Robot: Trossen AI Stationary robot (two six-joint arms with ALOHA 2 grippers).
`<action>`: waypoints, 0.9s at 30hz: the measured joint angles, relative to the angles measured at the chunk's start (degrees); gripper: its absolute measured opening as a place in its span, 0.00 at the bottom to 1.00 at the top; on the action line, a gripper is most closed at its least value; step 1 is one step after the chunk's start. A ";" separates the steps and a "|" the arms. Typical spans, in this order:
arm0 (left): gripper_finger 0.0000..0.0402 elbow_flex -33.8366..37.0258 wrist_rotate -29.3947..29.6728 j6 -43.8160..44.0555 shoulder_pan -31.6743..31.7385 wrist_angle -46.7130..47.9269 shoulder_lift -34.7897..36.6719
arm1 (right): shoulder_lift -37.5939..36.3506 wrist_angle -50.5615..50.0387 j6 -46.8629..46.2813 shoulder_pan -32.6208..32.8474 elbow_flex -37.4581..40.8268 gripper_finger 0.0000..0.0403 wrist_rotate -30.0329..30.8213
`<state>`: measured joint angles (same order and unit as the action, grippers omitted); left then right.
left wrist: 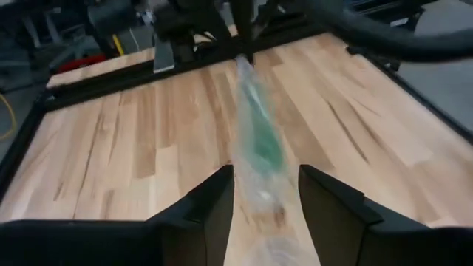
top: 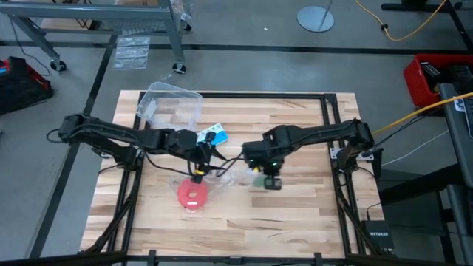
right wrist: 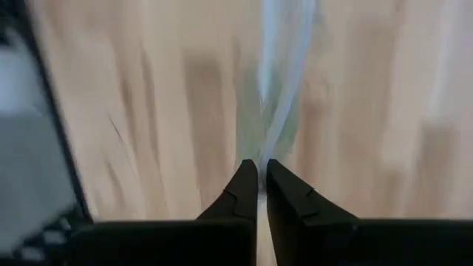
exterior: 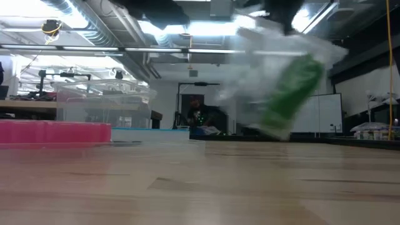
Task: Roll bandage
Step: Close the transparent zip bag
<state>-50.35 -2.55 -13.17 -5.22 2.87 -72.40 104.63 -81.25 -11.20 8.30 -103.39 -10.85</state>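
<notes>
The dark green bandage (left wrist: 260, 140) is inside a clear plastic wrapper (top: 235, 177) between my two grippers at mid-table. In the low view the wrapped bandage (exterior: 289, 94) is raised and slanted. My right gripper (right wrist: 259, 166) is shut on one end of the wrapper; it also shows in the high view (top: 255, 171). My left gripper (left wrist: 266, 203) is open, one finger on either side of the wrapper's other end. I cannot tell whether it touches the wrapper. It also shows in the high view (top: 201, 168). My right gripper pinches the wrapper's thin clear end (right wrist: 267, 144) between its two fingers. The wrapper runs on from the fingertips in line with them. The held end is lifted, and the wrapper slants down from it toward my left gripper with the bandage inside.
A red round disc (top: 194, 195) lies just near of my left gripper. A blue-and-white pill box (top: 213, 134) and a clear plastic container (top: 170, 103) sit toward the far edge. Bare wood (top: 295, 214) lies at the near right.
</notes>
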 joint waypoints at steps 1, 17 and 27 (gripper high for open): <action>0.35 0.00 0.00 -0.75 0.22 -1.25 -0.70 | -0.40 -3.31 -0.05 0.01 -0.02 0.03 0.88; 0.34 0.00 -0.02 1.23 7.06 -3.83 -1.75 | -28.59 -6.20 -15.88 -0.01 14.83 0.04 13.18; 0.34 -0.04 -4.09 2.25 8.40 -11.23 -3.89 | -45.59 35.73 -17.30 -0.01 44.96 0.04 13.38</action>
<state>-50.39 -6.64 -10.92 3.18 -8.35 -76.30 59.04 -45.53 -28.50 8.29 -58.43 2.54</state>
